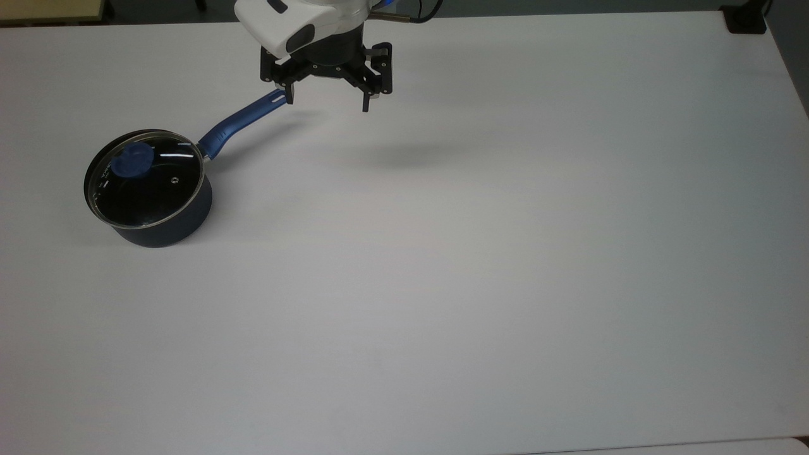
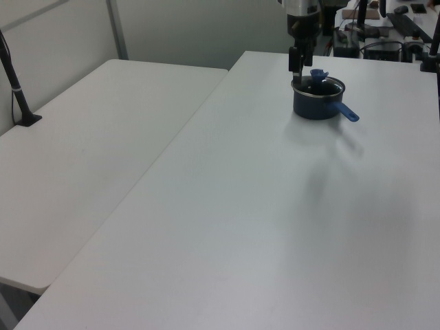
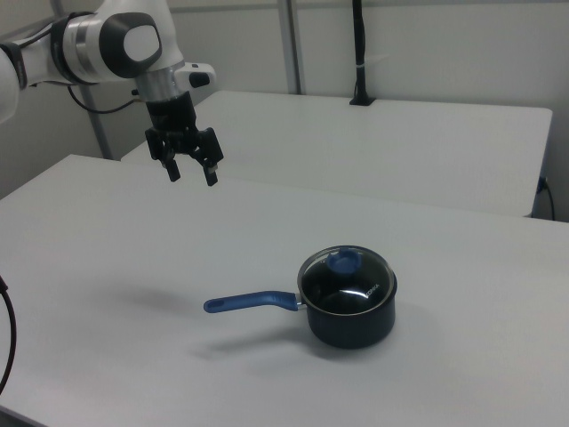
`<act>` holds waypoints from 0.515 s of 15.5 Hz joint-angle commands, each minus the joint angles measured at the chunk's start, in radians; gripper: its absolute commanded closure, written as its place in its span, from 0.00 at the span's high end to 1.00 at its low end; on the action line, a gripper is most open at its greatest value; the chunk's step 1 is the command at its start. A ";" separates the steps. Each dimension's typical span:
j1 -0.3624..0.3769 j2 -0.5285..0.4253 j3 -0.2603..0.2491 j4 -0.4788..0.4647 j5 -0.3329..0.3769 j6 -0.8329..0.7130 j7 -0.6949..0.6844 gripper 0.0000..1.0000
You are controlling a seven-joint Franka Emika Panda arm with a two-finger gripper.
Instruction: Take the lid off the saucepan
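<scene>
The lid (image 1: 152, 180) is a clear glass disc with a thin metal rim, so it is likely rigid, somewhat heavy for its size, smooth and breakable if dropped or knocked against the pot edge. The sensible place to take it is the blue knob (image 1: 133, 160), which stands proud of the glass and gives the two fingers something to pinch; the flat glass and the thin rim offer little purchase. A small steam vent (image 1: 174, 181) sits just beside the knob and plays no part in the grasp. The lid rests closed on the saucepan (image 3: 348, 307), which stands on the white table (image 1: 474, 284) toward the top view's left, its long blue handle (image 1: 243, 123) reaching up and toward the top view's right. In the right view the pot sits near the middle of the table with the handle pointing to the right view's left. The gripper (image 1: 327, 101) hangs in the air above the table, fingers spread wide apart and holding nothing, pointing downward from a roughly vertical wrist. In the top view it appears near the tip of the handle, while the right view shows it high up and well apart from the pot, toward the right view's left. It would need to travel over the knob and descend.
</scene>
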 commanded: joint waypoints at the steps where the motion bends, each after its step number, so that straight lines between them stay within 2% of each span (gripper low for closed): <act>1: 0.003 -0.032 -0.015 -0.032 0.014 0.007 0.003 1.00; 8: 0.003 -0.034 -0.015 -0.034 0.008 -0.027 0.000 1.00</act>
